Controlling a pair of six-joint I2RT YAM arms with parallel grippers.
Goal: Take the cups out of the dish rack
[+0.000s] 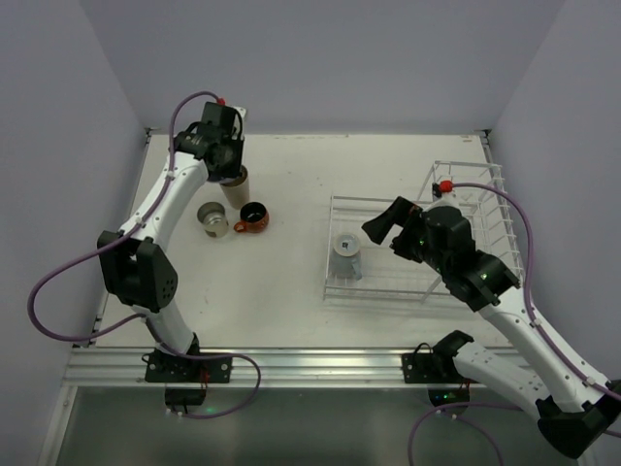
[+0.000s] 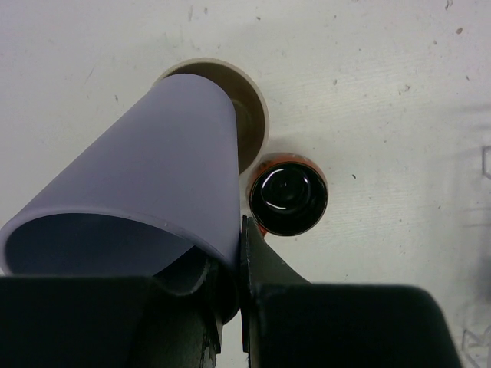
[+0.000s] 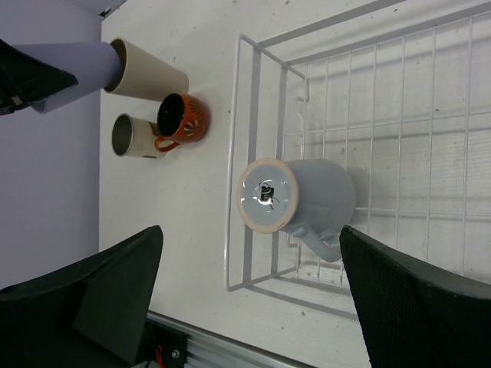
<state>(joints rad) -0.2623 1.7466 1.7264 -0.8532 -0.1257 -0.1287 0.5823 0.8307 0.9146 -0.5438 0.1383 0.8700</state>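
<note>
Far-left corner of the table, top view: left hand sits right over the tall beige tumbler. Across the table, the short light blue-grey cup stands upside down at the left end of the white wire dish rack, on its low tray, axis vertical. Right hand is just beside it to the right, clearly the nearer arm. Left wrist view: left hand is clamped on the rim of a tilted lavender plastic tumbler, whose base points into the beige tumbler's mouth; the orange-red mug with dark inside stands just beside. Right wrist view: right hand is spread fully and holds nothing, with the blue-grey cup straight ahead between the finger lines, untouched. My read: advance and close.
</note>
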